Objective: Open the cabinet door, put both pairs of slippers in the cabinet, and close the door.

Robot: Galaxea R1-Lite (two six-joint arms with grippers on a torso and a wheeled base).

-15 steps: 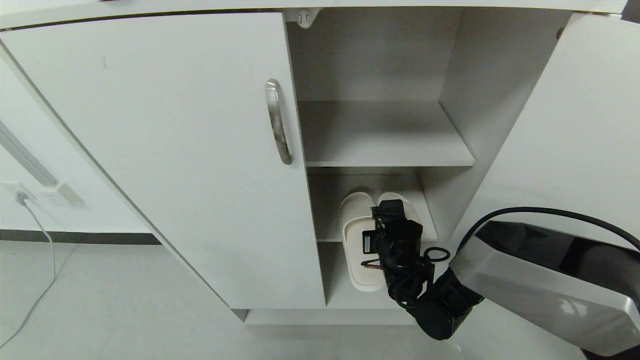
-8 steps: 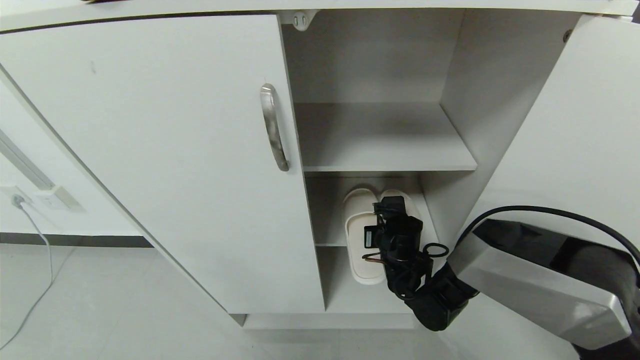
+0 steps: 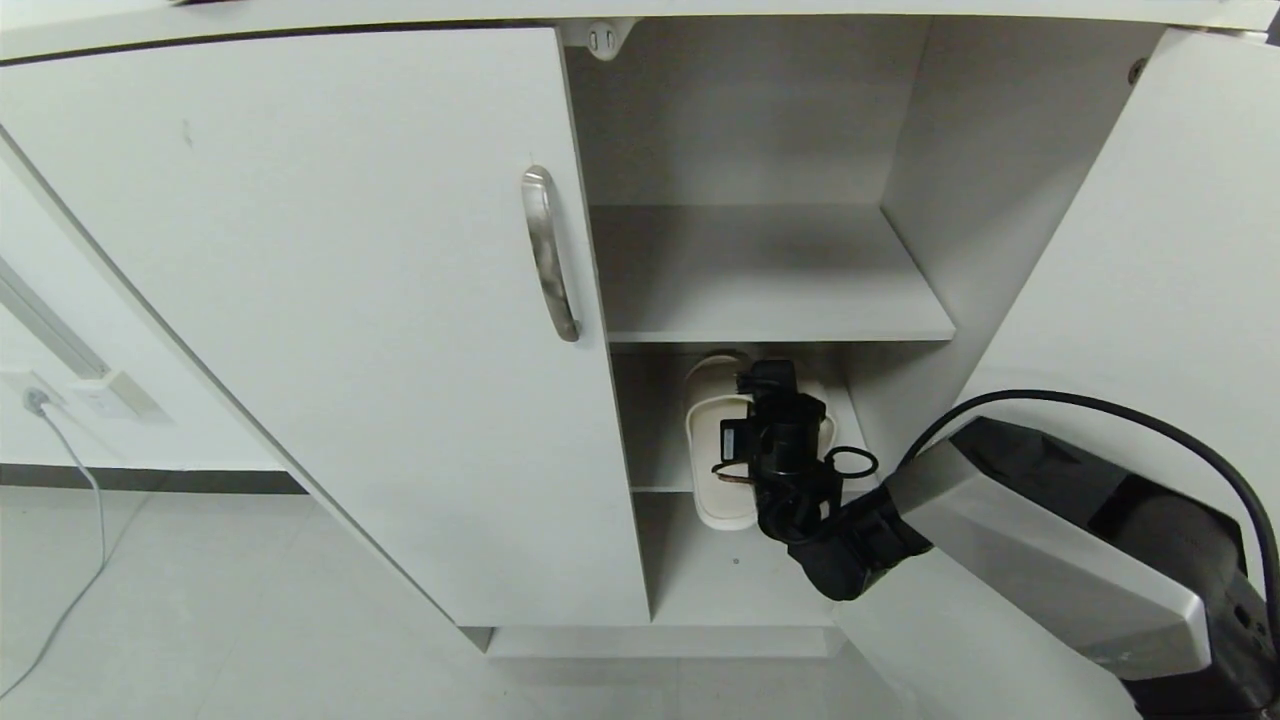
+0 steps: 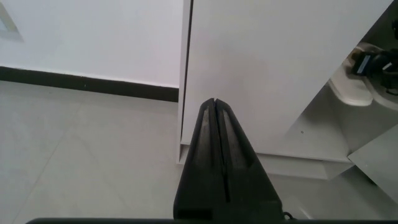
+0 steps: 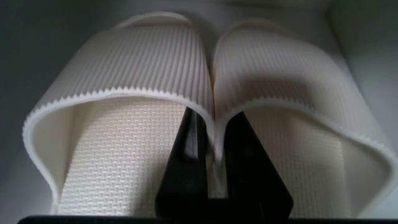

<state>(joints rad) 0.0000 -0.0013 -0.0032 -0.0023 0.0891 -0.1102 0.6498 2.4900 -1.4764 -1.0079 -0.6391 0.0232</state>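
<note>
A pair of white ribbed slippers [image 3: 712, 470] lies side by side on the lower shelf [image 3: 652, 430] of the open cabinet, heels sticking out past the shelf's front edge. My right gripper [image 3: 762, 384] reaches in over them. In the right wrist view it [image 5: 214, 171] is shut on the slippers [image 5: 143, 74], pinching the two inner strap edges together. My left gripper [image 4: 214, 104] hangs shut and empty low over the floor in front of the cabinet's shut left door; the slipper heels [image 4: 351, 92] and the right gripper [image 4: 368, 62] show beyond it.
The left door [image 3: 300, 300] is shut, with a metal handle [image 3: 548, 255]. The right door [image 3: 1150, 250] stands wide open beside my right arm. The upper shelf [image 3: 760, 270] is bare. A cable [image 3: 70, 560] runs from a wall socket down to the floor at left.
My right arm has pushed the slippers deeper into the cabinet, along the lower shelf. The head camera shifted a little early on.
</note>
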